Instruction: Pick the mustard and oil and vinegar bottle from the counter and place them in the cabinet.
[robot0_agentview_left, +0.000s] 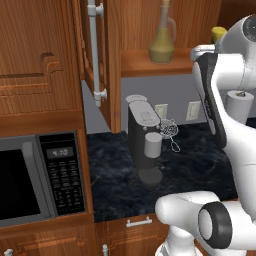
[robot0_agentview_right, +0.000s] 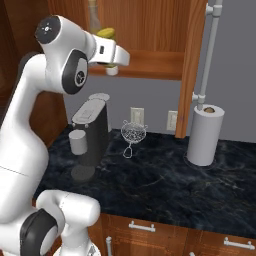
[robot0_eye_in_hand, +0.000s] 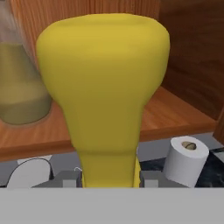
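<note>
Mustard (robot0_eye_in_hand: 103, 87) clamped in pincer (robot0_eye_in_hand: 109, 177), jaws part-closed on it, beside cruet (robot0_agentview_left: 162, 42) at cabinet shelf (robot0_agentview_left: 145, 65).

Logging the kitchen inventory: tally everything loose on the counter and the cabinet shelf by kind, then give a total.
Bottles: 2, the oil and vinegar bottle on the cabinet shelf and the mustard held between the fingers.
Coffee machines: 1.
Wire strainers: 1.
Paper towel rolls: 1.
Total: 5.
</note>
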